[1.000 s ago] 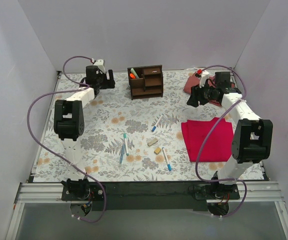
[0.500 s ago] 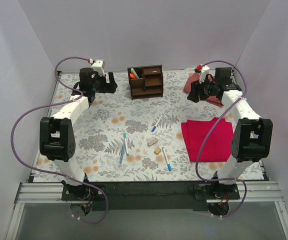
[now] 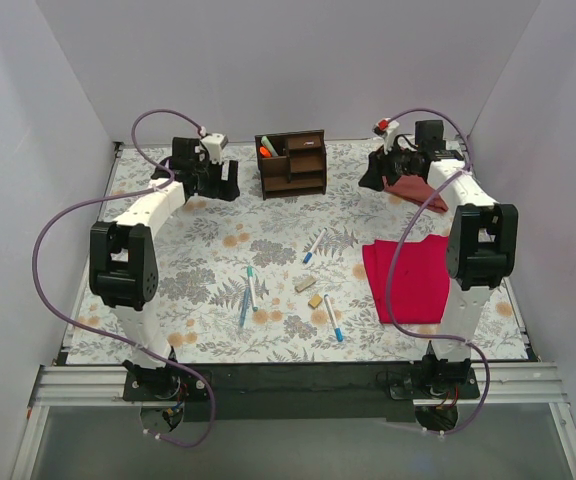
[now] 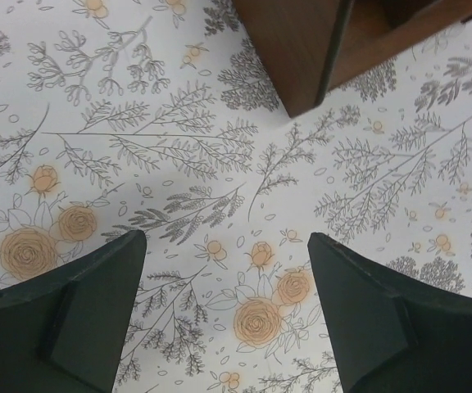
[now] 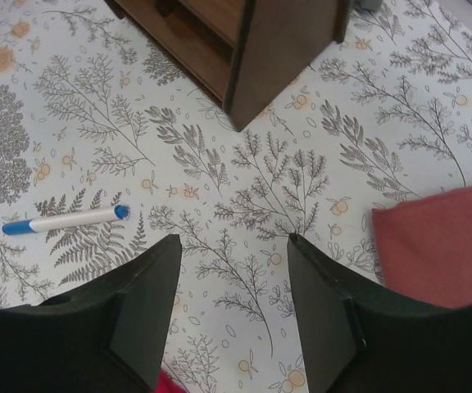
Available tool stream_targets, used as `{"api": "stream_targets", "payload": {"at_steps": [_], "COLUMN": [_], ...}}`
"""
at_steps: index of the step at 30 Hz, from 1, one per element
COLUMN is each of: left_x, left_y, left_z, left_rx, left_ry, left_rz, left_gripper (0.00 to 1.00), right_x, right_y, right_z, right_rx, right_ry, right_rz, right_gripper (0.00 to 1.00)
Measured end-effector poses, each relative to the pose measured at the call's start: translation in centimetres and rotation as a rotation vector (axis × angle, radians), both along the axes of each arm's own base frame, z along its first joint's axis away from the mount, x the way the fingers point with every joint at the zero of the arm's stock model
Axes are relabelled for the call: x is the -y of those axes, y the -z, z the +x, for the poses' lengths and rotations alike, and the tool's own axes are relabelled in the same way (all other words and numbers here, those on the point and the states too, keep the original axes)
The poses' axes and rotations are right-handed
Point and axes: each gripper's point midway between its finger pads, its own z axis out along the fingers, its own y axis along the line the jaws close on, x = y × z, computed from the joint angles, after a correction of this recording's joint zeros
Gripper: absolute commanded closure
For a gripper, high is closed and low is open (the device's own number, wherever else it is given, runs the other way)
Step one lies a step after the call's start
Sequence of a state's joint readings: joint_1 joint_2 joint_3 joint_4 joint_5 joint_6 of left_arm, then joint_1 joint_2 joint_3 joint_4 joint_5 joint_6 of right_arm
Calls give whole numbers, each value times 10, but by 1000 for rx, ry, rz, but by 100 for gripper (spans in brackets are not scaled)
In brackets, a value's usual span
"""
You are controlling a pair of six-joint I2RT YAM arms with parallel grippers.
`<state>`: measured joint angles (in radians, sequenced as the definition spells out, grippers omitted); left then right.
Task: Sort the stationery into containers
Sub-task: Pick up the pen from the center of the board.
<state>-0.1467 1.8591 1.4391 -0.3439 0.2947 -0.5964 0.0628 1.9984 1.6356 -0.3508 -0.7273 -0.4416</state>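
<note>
The dark brown wooden organiser (image 3: 292, 163) stands at the back middle, with orange- and green-tipped markers (image 3: 266, 150) in its left compartment. On the mat lie a blue-tipped pen (image 3: 314, 245), two teal pens (image 3: 248, 296), another blue pen (image 3: 334, 318) and two tan erasers (image 3: 310, 292). My left gripper (image 3: 230, 180) hangs open and empty just left of the organiser, whose corner (image 4: 301, 49) shows beyond the left gripper (image 4: 226, 239). My right gripper (image 3: 376, 174) is open and empty to the organiser's right. In its wrist view the right gripper (image 5: 233, 239) faces the organiser (image 5: 277, 41) and a blue pen (image 5: 64, 219).
A flat red cloth (image 3: 413, 280) lies at the right, its edge (image 5: 441, 241) close to the right fingers. A reddish-brown bag (image 3: 420, 191) sits under the right arm at the back right. Purple cables loop over both arms. White walls enclose the mat.
The left gripper has swung right, closer to the organiser's left side. The right gripper has moved back and left toward the organiser's right side. Both stay empty.
</note>
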Motion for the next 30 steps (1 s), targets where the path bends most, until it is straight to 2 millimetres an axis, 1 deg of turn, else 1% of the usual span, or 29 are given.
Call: {"api": "stream_targets", "payload": {"at_steps": [4, 6, 8, 11, 13, 17, 21, 27, 30], "left_x": [14, 24, 32, 41, 43, 43, 45, 52, 52], "left_y": [7, 12, 18, 31, 41, 55, 63, 72, 74], "left_z": [-12, -21, -31, -53, -73, -107, -136, -160, -169], "left_rx": [-6, -17, -41, -96, -156, -286, -406, -538, -573], "left_ry": [93, 138, 181, 251, 281, 308, 312, 288, 274], "left_rz": [62, 84, 93, 115, 133, 166, 211, 219, 230], "left_gripper": [19, 22, 26, 28, 29, 32, 36, 36, 37], "right_x": [-12, -21, -29, -39, -41, -39, -40, -41, -40], "right_y": [2, 6, 10, 17, 23, 32, 34, 33, 34], "right_z": [-11, -20, -28, -41, -50, -62, -65, -68, -69], "right_rx": [39, 49, 53, 50, 32, -7, -23, -33, -35], "right_ry": [-87, -135, -176, -224, -240, -243, -244, -249, -255], "right_rz": [-19, -36, -49, -57, -54, -45, -38, -30, -33], "right_gripper": [36, 36, 37, 37, 37, 37, 37, 37, 36]}}
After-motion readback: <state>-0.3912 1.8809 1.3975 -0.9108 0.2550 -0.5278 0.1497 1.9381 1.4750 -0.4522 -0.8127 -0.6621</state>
